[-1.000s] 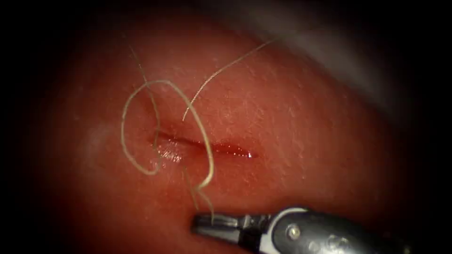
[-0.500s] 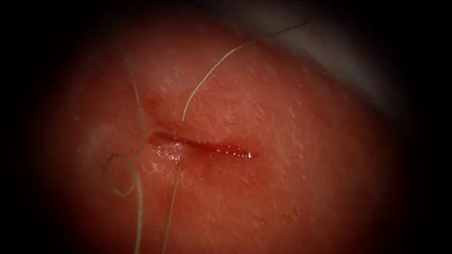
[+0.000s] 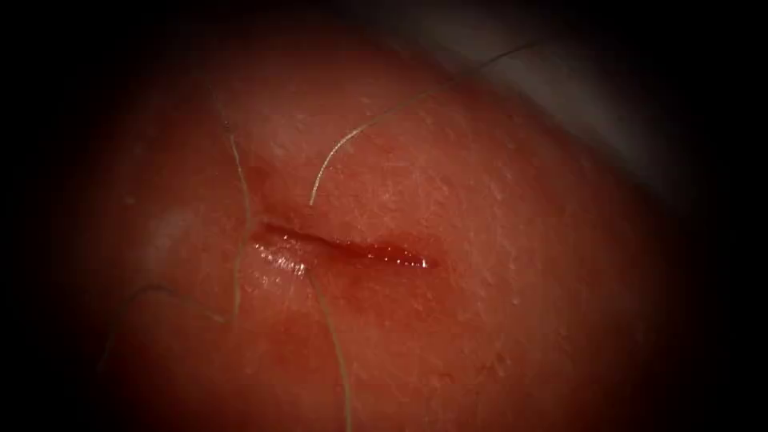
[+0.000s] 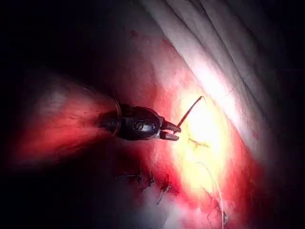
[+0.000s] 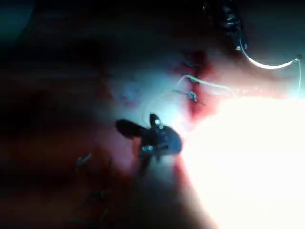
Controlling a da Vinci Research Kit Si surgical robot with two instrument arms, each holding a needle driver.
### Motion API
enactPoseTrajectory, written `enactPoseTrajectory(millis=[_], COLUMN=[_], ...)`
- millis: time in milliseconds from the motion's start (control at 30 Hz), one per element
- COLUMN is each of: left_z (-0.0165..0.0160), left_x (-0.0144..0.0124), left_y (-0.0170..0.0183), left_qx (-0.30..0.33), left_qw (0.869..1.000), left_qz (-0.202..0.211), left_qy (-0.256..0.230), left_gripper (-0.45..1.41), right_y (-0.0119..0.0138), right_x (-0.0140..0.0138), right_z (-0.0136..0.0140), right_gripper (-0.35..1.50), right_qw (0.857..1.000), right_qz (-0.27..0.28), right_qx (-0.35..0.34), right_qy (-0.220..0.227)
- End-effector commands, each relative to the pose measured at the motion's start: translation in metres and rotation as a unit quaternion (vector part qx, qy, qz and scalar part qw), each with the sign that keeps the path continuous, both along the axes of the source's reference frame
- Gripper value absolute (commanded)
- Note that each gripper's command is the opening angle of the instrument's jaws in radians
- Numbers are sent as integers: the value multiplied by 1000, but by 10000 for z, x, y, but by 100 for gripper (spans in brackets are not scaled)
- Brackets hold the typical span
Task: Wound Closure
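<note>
My left tool (image 4: 172,131) has its jaws gripping the needle (image 4: 191,109) near one end, clear of the tissue (image 3: 496,240). My right tool (image 5: 151,139) is too blurred to judge. Thread (image 3: 332,336) trails from the cut (image 3: 352,250) toward 6 o'clock.

The thread (image 3: 240,240) loop has drawn away from the cut (image 3: 344,250); the right hand has left the endoscope view.

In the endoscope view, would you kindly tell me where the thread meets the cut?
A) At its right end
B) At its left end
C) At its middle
B: one strand of thread runs down across the left end of the cut, and a second strand comes out of the tissue just below that same end.
</note>
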State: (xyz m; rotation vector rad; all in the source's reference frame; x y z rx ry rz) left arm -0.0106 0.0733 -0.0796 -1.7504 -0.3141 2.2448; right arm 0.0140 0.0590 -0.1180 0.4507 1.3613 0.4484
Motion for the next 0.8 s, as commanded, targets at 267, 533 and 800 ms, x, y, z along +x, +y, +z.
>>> enactPoseTrajectory(millis=[267,533,800], left_z=[9,9,9], left_x=[17,17,15], left_y=[0,0,-2], left_qx=[2,4,4], left_qw=[1000,1000,1000], left_qz=[0,-5,-7], left_qy=[2,5,7], left_gripper=[-35,-35,-35], right_y=[44,59,104], right_x=[-87,-148,-127], right_z=[-1,0,47], right_gripper=[148,133,128], right_qw=[998,998,995], right_qz=[46,57,83], right_qx=[-26,-22,-59], right_qy=[-32,6,-18])
